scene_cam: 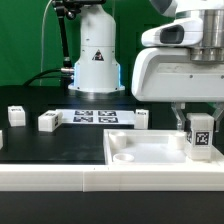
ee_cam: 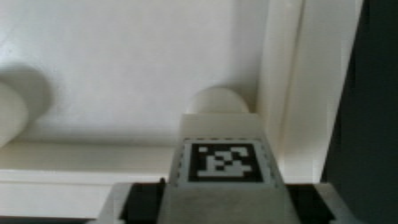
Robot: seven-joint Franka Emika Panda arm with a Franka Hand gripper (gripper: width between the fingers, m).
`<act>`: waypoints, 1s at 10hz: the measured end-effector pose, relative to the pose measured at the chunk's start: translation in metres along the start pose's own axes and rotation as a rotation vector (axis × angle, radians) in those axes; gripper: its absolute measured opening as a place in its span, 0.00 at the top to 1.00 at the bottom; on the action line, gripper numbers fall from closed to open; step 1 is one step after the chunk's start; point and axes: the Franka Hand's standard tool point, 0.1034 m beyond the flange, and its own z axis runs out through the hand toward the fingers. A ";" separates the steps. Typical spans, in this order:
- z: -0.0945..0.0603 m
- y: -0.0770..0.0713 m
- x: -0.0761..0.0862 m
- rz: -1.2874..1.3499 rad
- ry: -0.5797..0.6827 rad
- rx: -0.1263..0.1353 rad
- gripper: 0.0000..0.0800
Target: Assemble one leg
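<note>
My gripper (scene_cam: pixel 200 127) is shut on a leg (scene_cam: pixel 201 136), a small white post with a black-and-white tag, and holds it upright over the right end of the white tabletop (scene_cam: pixel 150 152). In the wrist view the held leg (ee_cam: pixel 226 150) points down at a round corner socket (ee_cam: pixel 221 99) beside the tabletop's raised rim (ee_cam: pixel 306 90); whether its tip touches the socket is not clear. Four more legs lie on the black table: one (scene_cam: pixel 15 116) partly in sight at the exterior view's left edge, two near it, one (scene_cam: pixel 143 119) behind the tabletop.
The marker board (scene_cam: pixel 93 116) lies on the black table behind the tabletop. The robot's white base (scene_cam: pixel 95 55) stands at the back, in front of a green wall. A second round socket (ee_cam: pixel 15 108) shows at the wrist view's edge.
</note>
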 end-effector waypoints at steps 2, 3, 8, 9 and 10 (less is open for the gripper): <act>0.001 0.000 0.000 0.169 -0.001 0.001 0.63; 0.001 0.000 0.001 0.290 -0.003 0.001 0.63; 0.003 -0.009 -0.001 0.972 -0.055 0.024 0.63; 0.003 -0.011 0.000 1.114 -0.072 0.019 0.63; 0.004 -0.010 0.002 1.220 -0.086 0.014 0.63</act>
